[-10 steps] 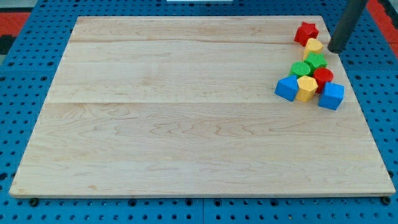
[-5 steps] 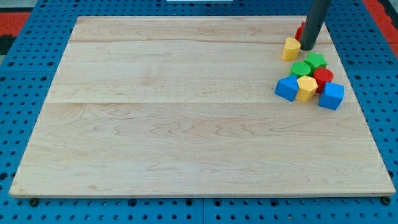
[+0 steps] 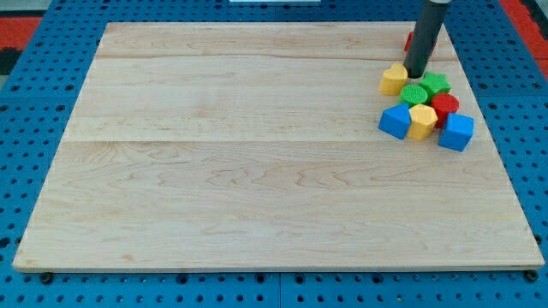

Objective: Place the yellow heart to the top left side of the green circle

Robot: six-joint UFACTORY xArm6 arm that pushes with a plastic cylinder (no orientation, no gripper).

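Note:
The yellow heart (image 3: 394,79) lies near the view's top right of the wooden board (image 3: 257,154), just up and left of the green circle (image 3: 414,93) and touching or nearly touching it. My tip (image 3: 416,75) stands right beside the heart on its right, just above the green circle. The rod hides most of a red star (image 3: 410,40) behind it.
A tight cluster sits below my tip: a green star (image 3: 437,84), a red block (image 3: 444,107), a yellow hexagon (image 3: 422,121), a blue block (image 3: 396,121) at the cluster's left and a blue cube (image 3: 455,132) at its right. The board's right edge is close.
My tip moved left and then down, from right of the heart to above the green circle. The yellow heart was pushed left and down, away from the red star.

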